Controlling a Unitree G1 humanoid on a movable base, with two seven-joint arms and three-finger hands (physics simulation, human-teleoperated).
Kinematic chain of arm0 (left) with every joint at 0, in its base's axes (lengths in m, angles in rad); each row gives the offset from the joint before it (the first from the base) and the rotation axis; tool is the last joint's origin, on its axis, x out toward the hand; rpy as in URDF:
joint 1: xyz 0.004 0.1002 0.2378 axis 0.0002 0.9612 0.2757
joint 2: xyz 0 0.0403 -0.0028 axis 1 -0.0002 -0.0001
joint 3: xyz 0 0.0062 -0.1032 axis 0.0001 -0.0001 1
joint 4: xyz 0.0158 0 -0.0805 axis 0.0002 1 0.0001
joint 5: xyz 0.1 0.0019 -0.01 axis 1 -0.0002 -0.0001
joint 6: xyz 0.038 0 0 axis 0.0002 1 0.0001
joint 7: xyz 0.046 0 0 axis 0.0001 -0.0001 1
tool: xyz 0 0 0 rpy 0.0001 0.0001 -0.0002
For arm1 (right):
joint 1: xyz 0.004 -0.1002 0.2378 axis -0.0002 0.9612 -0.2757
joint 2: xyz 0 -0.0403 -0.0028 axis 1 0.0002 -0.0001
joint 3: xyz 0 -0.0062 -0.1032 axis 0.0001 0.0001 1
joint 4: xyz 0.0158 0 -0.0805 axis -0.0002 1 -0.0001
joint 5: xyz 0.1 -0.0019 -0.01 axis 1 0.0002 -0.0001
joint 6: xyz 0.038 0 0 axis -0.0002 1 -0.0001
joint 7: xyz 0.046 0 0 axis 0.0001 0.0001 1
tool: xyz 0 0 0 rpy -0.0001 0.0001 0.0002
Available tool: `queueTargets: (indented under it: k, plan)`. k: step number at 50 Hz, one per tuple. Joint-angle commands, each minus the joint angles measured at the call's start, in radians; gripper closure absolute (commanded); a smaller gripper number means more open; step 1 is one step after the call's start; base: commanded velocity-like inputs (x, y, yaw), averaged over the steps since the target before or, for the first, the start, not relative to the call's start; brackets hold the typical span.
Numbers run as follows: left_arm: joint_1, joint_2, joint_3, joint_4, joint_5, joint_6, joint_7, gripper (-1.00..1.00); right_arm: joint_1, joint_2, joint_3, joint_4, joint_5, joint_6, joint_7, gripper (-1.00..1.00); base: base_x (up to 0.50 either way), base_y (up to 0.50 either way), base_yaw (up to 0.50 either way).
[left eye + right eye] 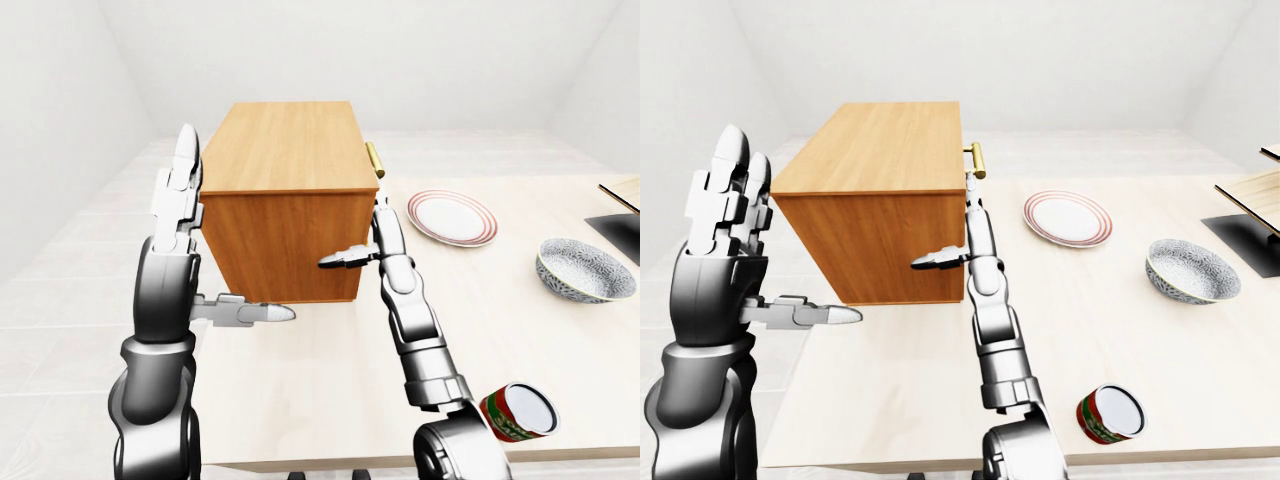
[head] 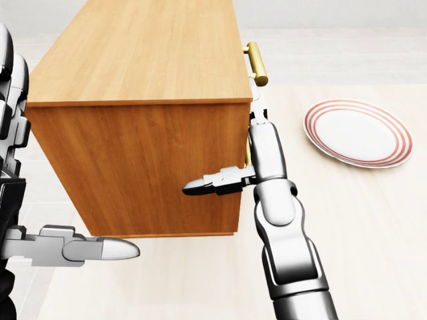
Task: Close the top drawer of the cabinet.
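The wooden cabinet (image 2: pixel 140 100) stands on the table and fills the upper left of the head view. Its top drawer sits flush with the cabinet's right face, and only its brass handle (image 2: pixel 255 63) sticks out. My right hand (image 2: pixel 259 137) is open and flat against that face just below the handle, with its thumb (image 2: pixel 207 183) pointing left across the cabinet's near side. My left hand (image 1: pixel 735 250) is open and empty, held upright to the left of the cabinet and apart from it.
A red-rimmed white plate (image 2: pixel 357 132) lies to the right of the cabinet. A patterned bowl (image 1: pixel 585 270) sits further right, beside a dark tray (image 1: pixel 620 235). A red can (image 1: pixel 520 410) lies near the table's near edge (image 1: pixel 350 465).
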Motion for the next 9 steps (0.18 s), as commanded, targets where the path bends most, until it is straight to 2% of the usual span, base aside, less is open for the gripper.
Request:
queueTargets:
  k: [1,9]
  plan:
    - [-0.003,-0.005,0.01,-0.005,-0.013,0.0,0.0,-1.0,0.02,0.046,0.269,0.005,-0.033,0.0,0.095,-1.0,0.0,0.0,0.0]
    - [0.002,-0.006,0.01,-0.005,-0.014,0.0,-0.002,-1.0,0.059,0.081,0.32,-0.001,-0.078,0.0,0.129,-1.0,0.0,0.0,0.0]
